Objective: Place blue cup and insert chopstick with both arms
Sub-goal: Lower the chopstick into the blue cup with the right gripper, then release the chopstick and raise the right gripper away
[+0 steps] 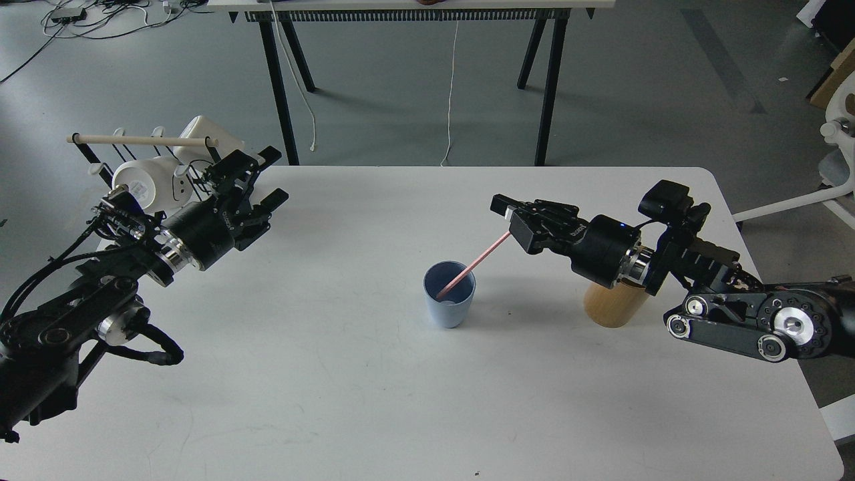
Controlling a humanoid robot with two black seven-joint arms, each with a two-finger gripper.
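Observation:
The blue cup (449,294) stands upright in the middle of the white table (374,387). A pale pink chopstick (475,262) slants from my right gripper down into the cup, with its lower end inside the cup. My right gripper (514,224) is up and to the right of the cup and is shut on the chopstick's upper end. My left gripper (264,180) is open and empty, over the table's far left part, well away from the cup.
A tan bamboo cylinder (611,304) stands on the table under my right wrist. A mug rack with a wooden rod (143,140) and white mugs (137,187) sits at the far left edge, just behind my left gripper.

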